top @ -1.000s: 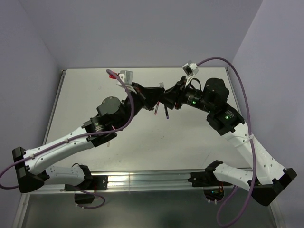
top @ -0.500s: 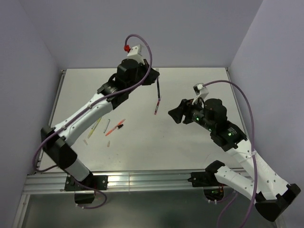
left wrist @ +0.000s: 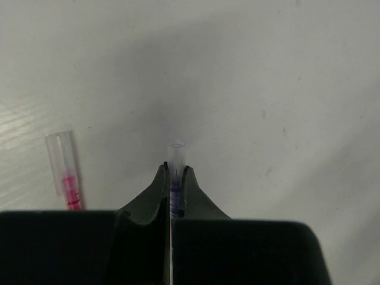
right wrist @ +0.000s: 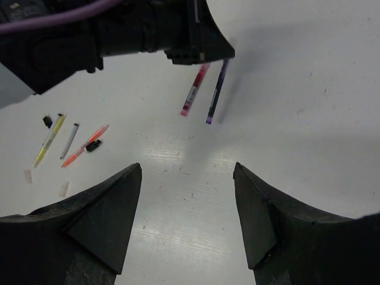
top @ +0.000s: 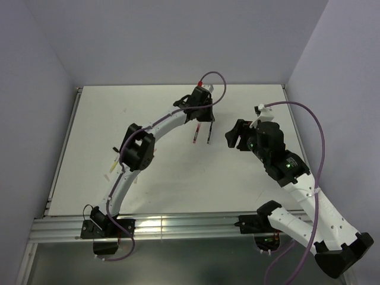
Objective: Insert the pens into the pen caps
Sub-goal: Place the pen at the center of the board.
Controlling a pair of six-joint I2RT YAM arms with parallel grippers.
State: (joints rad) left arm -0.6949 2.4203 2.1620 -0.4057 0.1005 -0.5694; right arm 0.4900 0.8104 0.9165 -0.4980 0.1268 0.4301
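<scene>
Left wrist view: the dark purple pen (left wrist: 176,199) stands pinched between the two fingers of the left gripper (left wrist: 174,172), which are closed tight on its barrel. A clear cap (left wrist: 176,151) sits over the pen's end and sticks out past the fingertips toward the desk (left wrist: 285,71). From the right wrist camera the same pen (right wrist: 217,92) hangs down out of the left gripper (right wrist: 199,50), slightly tilted. Whether its lower end touches the desk cannot be told.

Just to the left of it, the red pen (left wrist: 70,193) lies flat on the desk with its own clear cap (left wrist: 60,149) on the end, apart from the gripper. From above, both pens sit in the far middle of the desk, the red pen (top: 195,134) beside the purple one (top: 209,135).

The right gripper (right wrist: 187,172) hovers to the right of the two pens with its fingers spread wide and nothing between them.

Well apart, toward the near left, lie the yellow pen (right wrist: 48,139), a whitish pen (right wrist: 69,141) and the orange pen (right wrist: 86,145). A black cap (right wrist: 93,145) rests against the orange one and another black cap (right wrist: 47,122) lies near the yellow pen's end. Two loose clear stubs (right wrist: 28,176) lie a little nearer.
</scene>
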